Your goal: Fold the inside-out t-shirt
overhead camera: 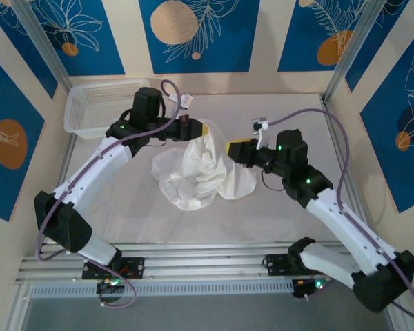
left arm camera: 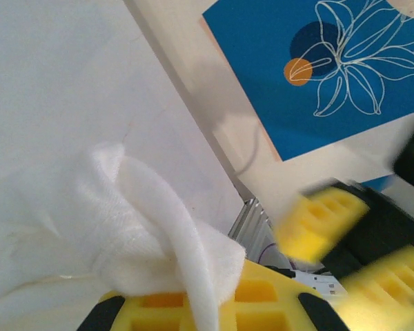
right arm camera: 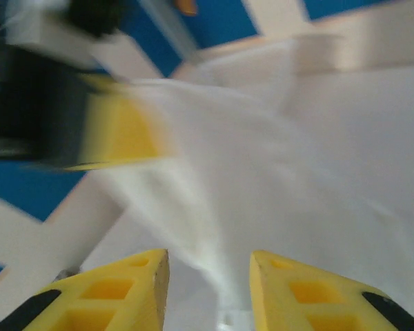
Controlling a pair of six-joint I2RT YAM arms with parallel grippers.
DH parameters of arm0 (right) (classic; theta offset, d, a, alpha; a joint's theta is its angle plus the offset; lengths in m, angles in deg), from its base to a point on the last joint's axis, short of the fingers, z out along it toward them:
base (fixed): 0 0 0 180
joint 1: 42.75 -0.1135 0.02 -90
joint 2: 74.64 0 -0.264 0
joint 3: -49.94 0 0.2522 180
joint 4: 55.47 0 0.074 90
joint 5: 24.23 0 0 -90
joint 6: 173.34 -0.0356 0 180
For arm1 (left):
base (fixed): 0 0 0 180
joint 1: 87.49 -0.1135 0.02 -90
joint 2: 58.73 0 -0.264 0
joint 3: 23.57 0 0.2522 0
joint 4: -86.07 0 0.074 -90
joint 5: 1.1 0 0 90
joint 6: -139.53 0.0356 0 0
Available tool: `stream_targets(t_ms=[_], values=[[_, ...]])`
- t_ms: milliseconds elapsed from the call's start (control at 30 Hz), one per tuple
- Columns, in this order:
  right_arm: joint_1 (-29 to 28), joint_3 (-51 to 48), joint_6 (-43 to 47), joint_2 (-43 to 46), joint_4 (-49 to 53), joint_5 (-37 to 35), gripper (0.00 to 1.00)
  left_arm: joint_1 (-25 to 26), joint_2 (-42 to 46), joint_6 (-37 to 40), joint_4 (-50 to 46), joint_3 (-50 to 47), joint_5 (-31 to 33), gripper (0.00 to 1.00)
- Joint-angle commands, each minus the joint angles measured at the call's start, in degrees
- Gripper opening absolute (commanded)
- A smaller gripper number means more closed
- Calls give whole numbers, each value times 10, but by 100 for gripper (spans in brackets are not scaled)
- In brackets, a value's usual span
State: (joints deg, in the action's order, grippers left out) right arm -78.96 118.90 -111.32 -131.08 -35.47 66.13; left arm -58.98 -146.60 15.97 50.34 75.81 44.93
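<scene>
- Shirt (overhead camera: 196,176): white, crumpled in a heap about mid-bench (overhead camera: 124,207), between the 2 arms. Upper part is drawn up in a narrow bunch toward the L claw; the rest spreads out wrinkled on the bench below it.
- L claw (overhead camera: 201,129): closed on the shirt's top edge, at the far side of the heap.
- L wrist view: a thick fold of shirt (left arm camera: 145,227) is pinched at the L claw (left arm camera: 200,298) and drapes over its yellow fingers (left arm camera: 262,293). The weave shows up close. More cloth lies slack to the left, over the pale bench (left arm camera: 55,83).
- R claw (overhead camera: 233,148): just right of the raised bunch, pointing toward the L claw, the two close together. Jaws apart, nothing clamped.
- Same in the L wrist view: R claw (left arm camera: 345,252) is blurred at right, its 2 yellow fingers w/ a clear gap between them.
- R wrist view: R claw (right arm camera: 209,276) has fingers (right arm camera: 124,289) spread at the bottom edge, w/ shirt (right arm camera: 262,172) stretched out just ahead of them as a pale sheet. Very blurred, so can't tell if the tips touch the cloth.
- L claw (right arm camera: 117,131) is at upper left of that view, a yellow and black smear against the shirt edge.
- Basket (overhead camera: 90,110): white mesh, far-left corner of the bench, well apart from the shirt, behind the L arm.
- Wall panel (left arm camera: 345,69): blue w/ a white flower outline and an orange disc, beyond the bench edge.
</scene>
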Motion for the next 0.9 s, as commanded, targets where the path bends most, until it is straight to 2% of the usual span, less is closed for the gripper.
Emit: stream_targets(t_ms=[0,67,167,200,267,300,333,367,467,533,600,633,667,767,800,867], values=[[-65,20,48,-71,23,-196,55,-3,-1,-14,-7,26,4,0],[-77,36,70,-112,15,-248,62,-2,2,-15,-9,28,5,0],[-69,61,91,-169,19,-305,59,-2,8,-13,-21,34,11,0],[-62,68,96,-184,27,-317,52,-2,11,-8,-30,37,19,0],[-45,75,85,-194,50,-295,20,-4,16,6,-54,42,38,0],[-34,73,79,-189,55,-251,4,-7,18,14,-70,44,49,0],[-25,64,73,-178,52,-197,0,-12,18,25,-83,46,60,0],[-19,54,72,-166,43,-145,0,-18,17,33,-88,43,64,0],[1,-7,62,-116,-35,90,0,-42,4,83,-87,18,91,0],[27,-60,-20,-87,-148,238,0,-57,-22,130,-88,4,107,0],[53,-97,-116,-79,-268,315,0,-63,-49,160,-93,1,107,0],[64,-103,-152,-78,-305,332,0,-63,-59,169,-91,0,95,5],[70,-104,-166,-79,-319,339,0,-63,-63,169,-85,-3,84,13],[78,-93,-152,-82,-295,315,0,-64,-45,155,-55,-23,72,52],[82,-90,-145,-87,-285,306,0,-64,-30,160,-58,-28,83,59],[93,-89,-154,-99,-288,305,0,-64,5,176,-76,-39,121,64]])
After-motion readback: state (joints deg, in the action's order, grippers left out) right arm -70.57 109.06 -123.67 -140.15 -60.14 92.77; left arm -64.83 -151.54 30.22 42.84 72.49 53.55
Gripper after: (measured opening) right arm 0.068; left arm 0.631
